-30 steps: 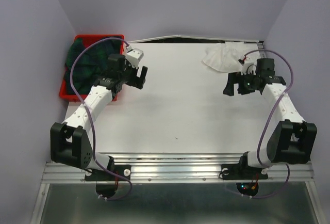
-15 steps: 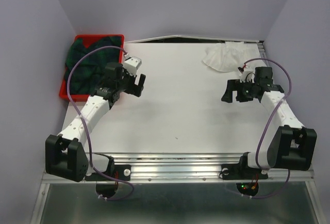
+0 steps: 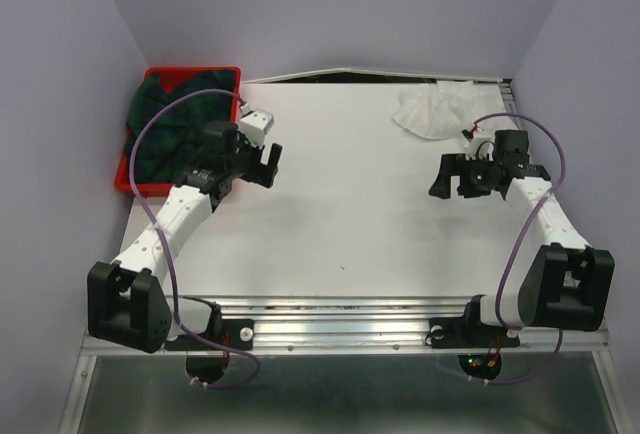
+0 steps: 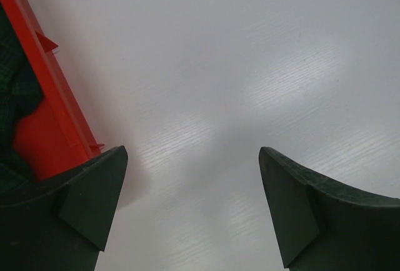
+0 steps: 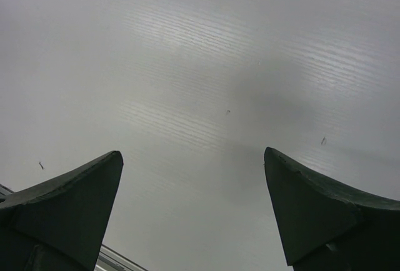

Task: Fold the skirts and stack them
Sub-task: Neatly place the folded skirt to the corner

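The dark green-and-navy plaid skirt lies bunched in the red tray at the back left. A dark strip of it shows behind the tray wall in the left wrist view. The thin white skirt lies crumpled at the back right of the table. My left gripper is open and empty, just right of the tray; the left wrist view shows bare table between its fingers. My right gripper is open and empty, a little in front of the white skirt, over bare table.
The white table is walled by lilac panels on the left, back and right. A metal rail runs along the near edge, where the arm bases sit. The table's edge shows at the bottom of the right wrist view.
Both arms have drawn back a little toward the near edge over the last second, then held still. Both grippers stay open and empty. The skirts have not moved.
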Tool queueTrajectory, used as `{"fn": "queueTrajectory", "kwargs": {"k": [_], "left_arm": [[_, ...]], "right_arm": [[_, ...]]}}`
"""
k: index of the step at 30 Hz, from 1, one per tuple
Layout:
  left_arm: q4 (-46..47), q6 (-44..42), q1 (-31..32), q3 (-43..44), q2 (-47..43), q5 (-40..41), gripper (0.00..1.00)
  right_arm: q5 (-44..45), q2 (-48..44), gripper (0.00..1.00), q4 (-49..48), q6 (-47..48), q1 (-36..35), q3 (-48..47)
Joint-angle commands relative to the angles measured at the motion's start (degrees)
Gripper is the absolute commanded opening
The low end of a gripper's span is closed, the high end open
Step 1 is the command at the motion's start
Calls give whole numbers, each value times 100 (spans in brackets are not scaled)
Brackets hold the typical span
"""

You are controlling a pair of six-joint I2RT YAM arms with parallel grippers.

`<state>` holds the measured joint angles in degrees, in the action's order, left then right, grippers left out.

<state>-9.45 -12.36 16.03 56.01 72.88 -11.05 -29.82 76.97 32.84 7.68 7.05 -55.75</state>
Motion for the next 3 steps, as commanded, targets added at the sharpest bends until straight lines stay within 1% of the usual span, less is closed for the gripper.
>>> {"fn": "queueTrajectory", "kwargs": {"k": [1, 3], "left_arm": [[224, 58, -12, 24, -274, 76, 98], [225, 23, -12, 6, -292, 103, 98]], "right_arm": [[-32, -112, 100, -234, -39, 7, -7], [-41, -112, 100, -243, -48, 7, -6]]}}
